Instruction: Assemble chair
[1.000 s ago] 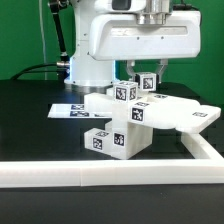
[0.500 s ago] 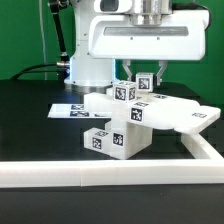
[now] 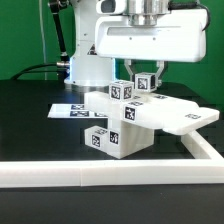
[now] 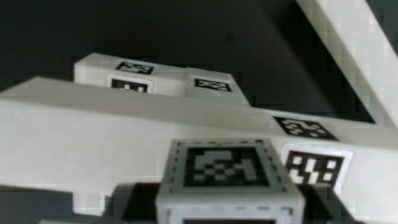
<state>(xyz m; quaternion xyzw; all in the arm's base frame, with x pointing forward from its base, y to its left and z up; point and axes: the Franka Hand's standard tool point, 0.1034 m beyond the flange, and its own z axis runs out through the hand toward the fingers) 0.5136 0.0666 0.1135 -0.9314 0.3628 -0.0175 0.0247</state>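
A black desk (image 3: 30, 120) with a white border rail (image 3: 110, 176) sits before a green backdrop (image 3: 25, 35). The chair (image 3: 135, 115), white tagged blocks and slabs, stands mid-desk. The end effector (image 3: 146, 82) clamps its upright tagged block (image 4: 226, 170).

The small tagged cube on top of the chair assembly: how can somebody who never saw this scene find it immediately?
Find the white chair assembly on the black table, inside the white border rail. Directly under the gripper stands a small cube, between the fingers. Unlike the lower cubes, it sits highest.
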